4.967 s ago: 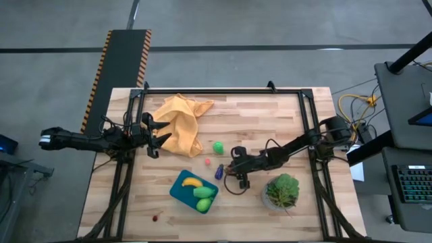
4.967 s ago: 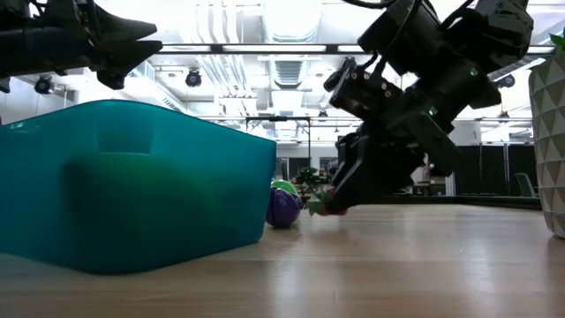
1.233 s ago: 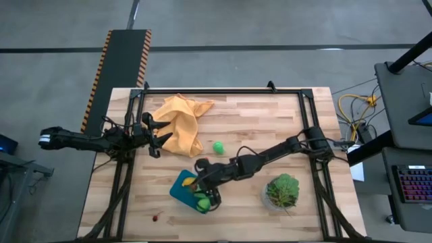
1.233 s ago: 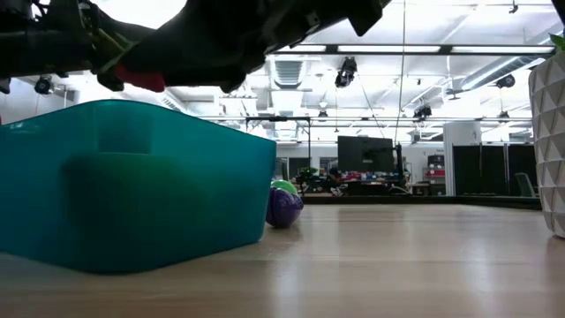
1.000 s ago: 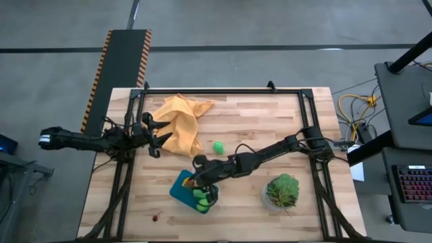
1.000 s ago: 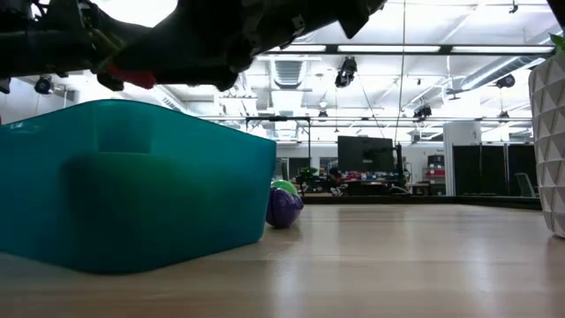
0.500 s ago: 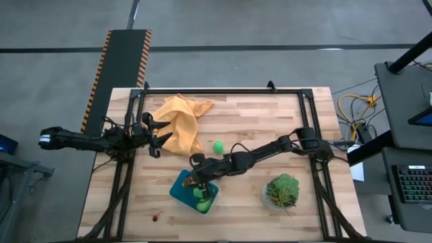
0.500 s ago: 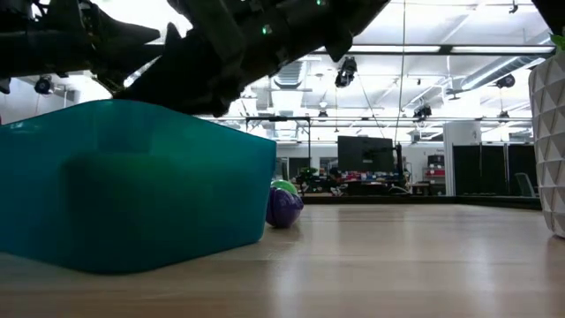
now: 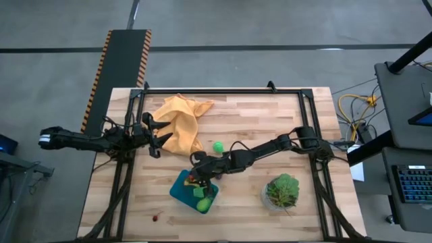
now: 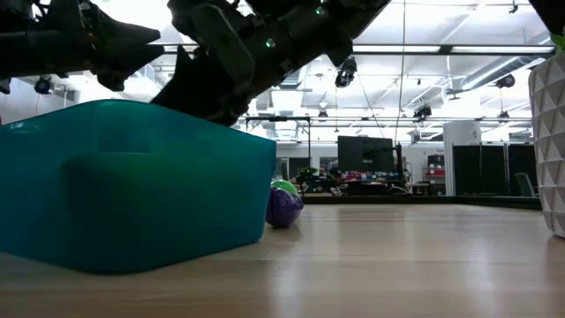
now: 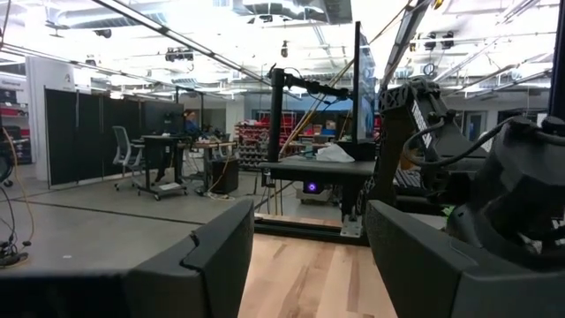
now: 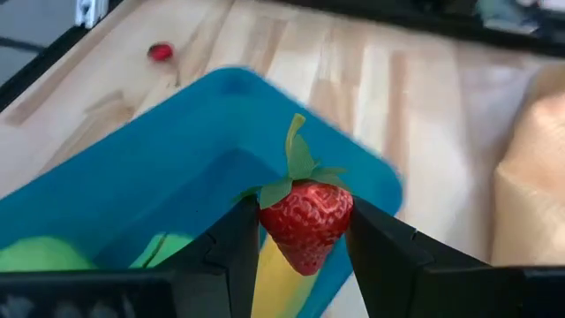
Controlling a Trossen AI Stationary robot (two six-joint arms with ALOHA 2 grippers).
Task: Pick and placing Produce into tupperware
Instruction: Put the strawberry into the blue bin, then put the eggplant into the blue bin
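The tabletop (image 9: 270, 121) is carrying everything, and my right arm is reaching across it from the right side. The orange cloth (image 9: 179, 125) is lying crumpled at the far left, just beside my left jaws (image 9: 154, 135), which are half open and holding nothing. The leafy plant (image 9: 282, 190) is sitting at the near right. The teal tupperware (image 9: 181, 190) is resting near the front, holding green pieces (image 9: 202, 204) and a banana (image 12: 278, 287). My right jaws (image 12: 300, 247) are hovering over it, pinching a red strawberry (image 12: 305, 216) between them. A green piece (image 9: 218, 146) and a small red piece (image 9: 156, 217) are lying on the wood.
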